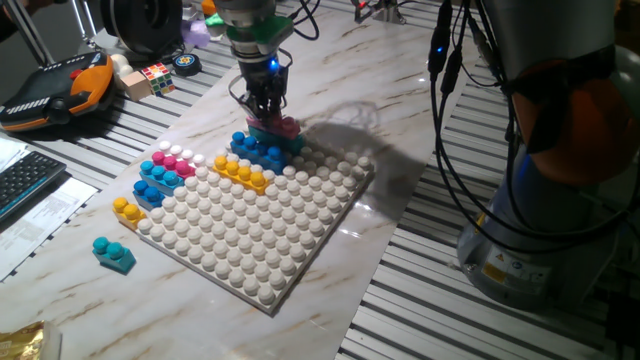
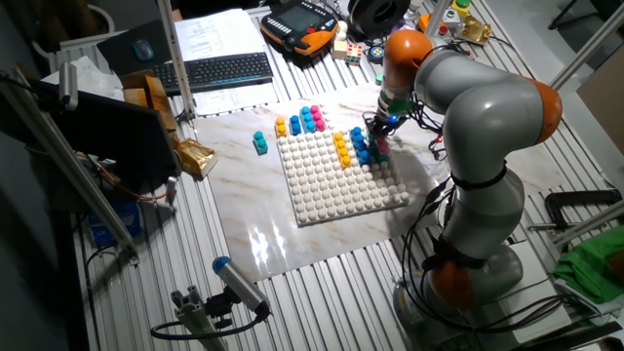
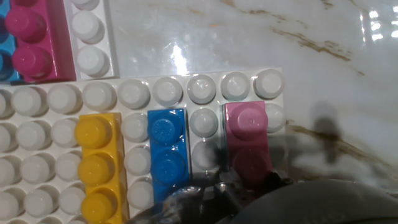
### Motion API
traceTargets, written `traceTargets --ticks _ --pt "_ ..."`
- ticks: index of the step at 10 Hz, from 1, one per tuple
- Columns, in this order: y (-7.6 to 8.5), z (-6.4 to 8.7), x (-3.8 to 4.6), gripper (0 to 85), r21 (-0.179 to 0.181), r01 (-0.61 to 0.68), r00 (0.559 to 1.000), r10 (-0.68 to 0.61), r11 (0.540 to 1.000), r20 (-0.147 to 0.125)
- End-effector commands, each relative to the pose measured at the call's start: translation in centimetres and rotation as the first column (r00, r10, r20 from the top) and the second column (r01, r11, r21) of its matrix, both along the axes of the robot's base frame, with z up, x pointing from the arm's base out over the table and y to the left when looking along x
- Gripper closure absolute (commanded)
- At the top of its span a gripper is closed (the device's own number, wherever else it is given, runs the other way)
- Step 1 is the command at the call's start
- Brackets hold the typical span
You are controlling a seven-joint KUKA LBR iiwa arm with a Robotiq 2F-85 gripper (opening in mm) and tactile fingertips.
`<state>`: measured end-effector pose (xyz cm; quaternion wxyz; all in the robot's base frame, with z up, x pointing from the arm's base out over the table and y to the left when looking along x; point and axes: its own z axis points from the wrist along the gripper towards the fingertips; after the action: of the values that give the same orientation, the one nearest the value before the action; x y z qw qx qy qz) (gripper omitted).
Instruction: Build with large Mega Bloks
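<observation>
My gripper (image 1: 266, 112) stands at the far corner of the white studded baseplate (image 1: 260, 240), its fingers down around a pink brick (image 1: 278, 127) that rests beside blue bricks (image 1: 262, 150). In the hand view the pink brick (image 3: 249, 140) sits on a teal brick and its near end runs under my blurred fingers (image 3: 211, 190). A blue brick (image 3: 166, 152) and a yellow brick (image 3: 98, 165) stand in parallel to its left. Another pink brick (image 1: 172, 160), blue bricks (image 1: 158, 180) and a yellow one (image 1: 127, 210) line the left edge. A teal brick (image 1: 113, 253) lies off the plate.
A small puzzle cube (image 1: 157, 77), an orange-and-black pendant (image 1: 55, 90) and a keyboard (image 1: 20, 180) sit at the left. The arm's base (image 1: 540, 220) with hanging cables (image 1: 445, 120) stands at the right. Marble board surrounds the plate.
</observation>
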<state>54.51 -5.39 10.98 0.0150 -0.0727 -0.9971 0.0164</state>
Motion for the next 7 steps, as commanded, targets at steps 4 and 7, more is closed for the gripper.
traceTargets --ticks 4,7 --pt "-0.06 0.02 0.05 42.0 -0.007 0.013 1.000 -0.013 1.000 -0.003" --pt "-0.13 0.76 0.19 40.7 -0.009 -0.025 0.999 0.024 1.000 -0.039"
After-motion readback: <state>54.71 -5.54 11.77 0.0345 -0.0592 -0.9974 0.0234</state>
